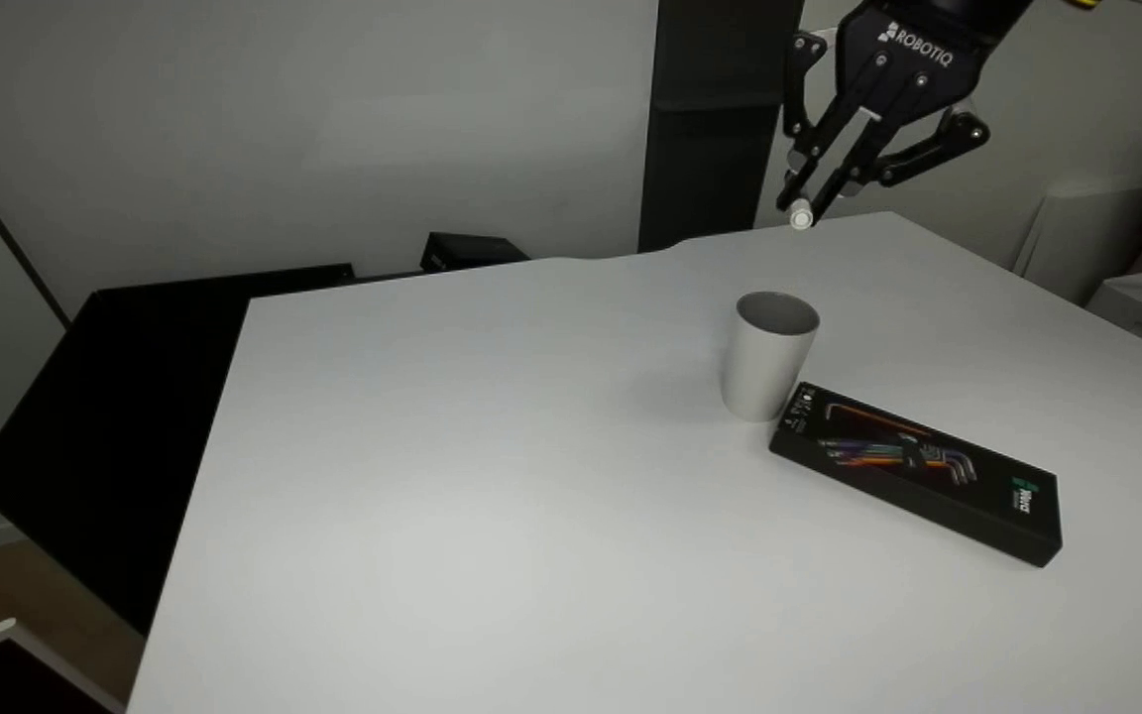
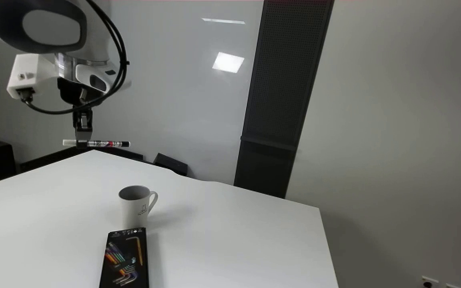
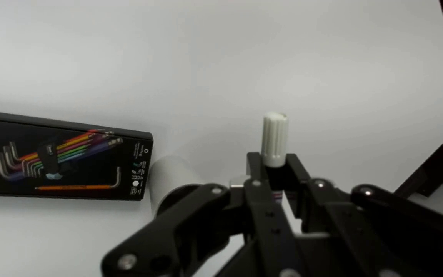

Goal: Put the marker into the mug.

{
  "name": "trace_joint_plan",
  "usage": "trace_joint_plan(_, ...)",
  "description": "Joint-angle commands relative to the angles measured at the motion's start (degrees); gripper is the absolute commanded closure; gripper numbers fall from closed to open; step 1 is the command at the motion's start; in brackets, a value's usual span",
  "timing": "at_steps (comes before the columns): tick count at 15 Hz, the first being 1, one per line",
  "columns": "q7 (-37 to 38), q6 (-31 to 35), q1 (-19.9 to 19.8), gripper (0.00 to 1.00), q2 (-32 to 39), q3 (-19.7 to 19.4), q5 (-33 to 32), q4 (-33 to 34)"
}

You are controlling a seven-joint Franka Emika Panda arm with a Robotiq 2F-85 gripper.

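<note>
A white mug stands upright on the white table, in both exterior views [image 1: 765,372] [image 2: 132,210]. Its handle shows in an exterior view, on the right side of the mug. In the wrist view the mug [image 3: 169,171] is partly hidden behind the gripper's linkage. My gripper [image 1: 802,201] is shut on the marker [image 2: 108,144] and holds it about level, well above the table. The marker's white end [image 3: 275,140] sticks out past the fingertips in the wrist view; its dark end points the opposite way. The marker is higher than the mug's rim and off to one side.
A black box with pictures of hex keys [image 1: 918,471] lies flat right beside the mug; it also shows in an exterior view [image 2: 125,258] and the wrist view [image 3: 64,165]. The white table [image 1: 452,476] ends near a wall with a dark panel [image 2: 282,100].
</note>
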Motion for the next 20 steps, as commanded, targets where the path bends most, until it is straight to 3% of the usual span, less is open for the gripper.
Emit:
trace_joint_plan(1,-5.6,-2.6,-3.3,0.93,-0.9,0.4,13.6,1.0)
trace_joint_plan(6,-13.6,-5.9,-6.6,0.93,0.7,-0.6,27.7,0.8)
trace_joint_plan(13,-13.3,-11.8,-10.7,0.93,3.5,-2.8,31.3,0.0)
trace_joint_plan(20,-20.0,-15.7,-12.7,0.93,7.3,-3.6,39.9,1.0)
